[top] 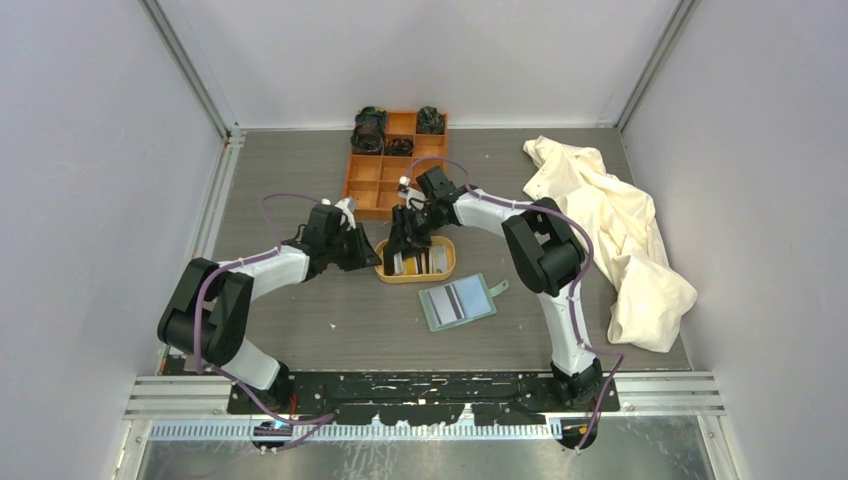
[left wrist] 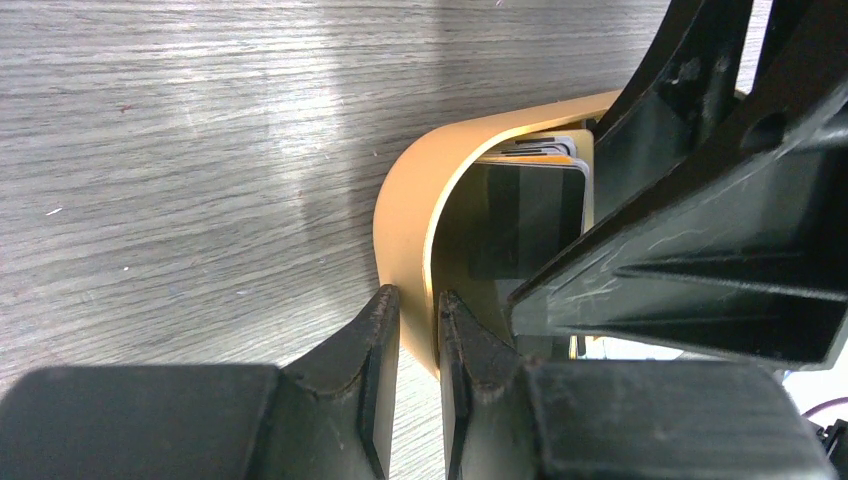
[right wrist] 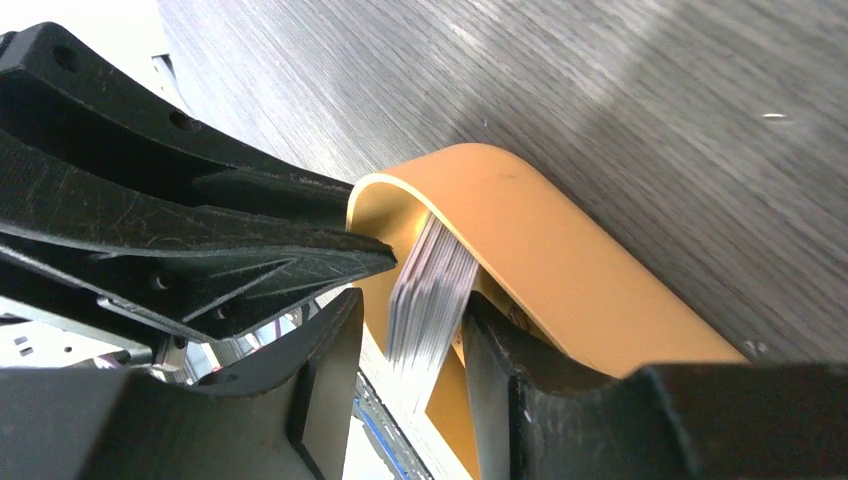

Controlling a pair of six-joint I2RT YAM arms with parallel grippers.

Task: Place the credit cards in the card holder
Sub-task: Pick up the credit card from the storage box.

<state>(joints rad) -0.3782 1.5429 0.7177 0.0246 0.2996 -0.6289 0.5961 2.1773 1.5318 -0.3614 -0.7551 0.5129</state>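
The credit cards stand on edge as a stack inside an oval tan tray. My right gripper reaches down into the tray with its jaws open around the stack. The cards lean on one finger and a gap shows at the other. My left gripper is shut on the tray's curved end wall, one finger outside and one inside. A dark card faces that camera. In the top view both grippers, left and right, meet at the tray's left end. The sage-green card holder lies open flat just in front of the tray.
An orange twelve-compartment box with dark items in its back cells stands behind the tray. A cream cloth lies crumpled on the right of the table. Grey walls close in the table on three sides.
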